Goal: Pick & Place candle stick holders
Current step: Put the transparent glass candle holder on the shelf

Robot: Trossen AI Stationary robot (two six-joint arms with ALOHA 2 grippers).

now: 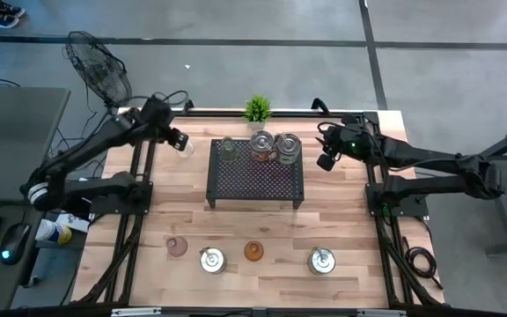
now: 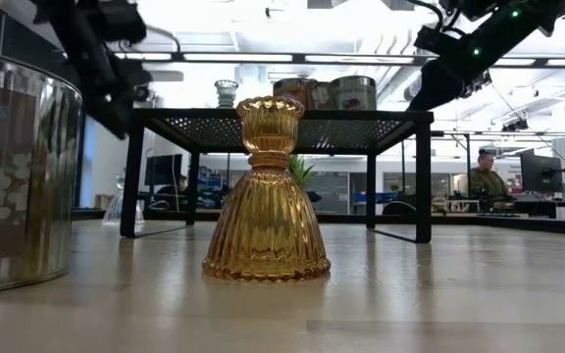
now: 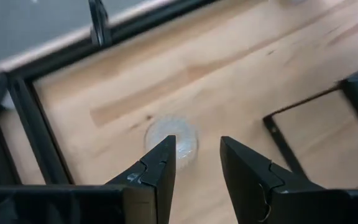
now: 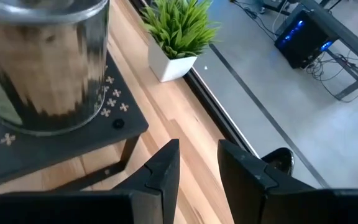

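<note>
Left claw (image 1: 181, 141) hangs over the tabletop (image 1: 341, 224) left of the black perforated rack (image 1: 255, 179), fingers apart and holding nothing, a clear glass holder (image 3: 171, 138) on the wood just beyond its tips. Right claw (image 1: 327, 161) sits off the rack's right end, fingers parted, empty. On the rack: greenish glass holder (image 1: 228, 147) and two silver-lidded glass jars. Front row on the tabletop: pink holder (image 1: 177, 247), silver-topped jar, amber holder (image 1: 253, 251), another silver-topped jar (image 1: 321, 260). Potted plant (image 1: 256, 109) at the far edge.
</note>
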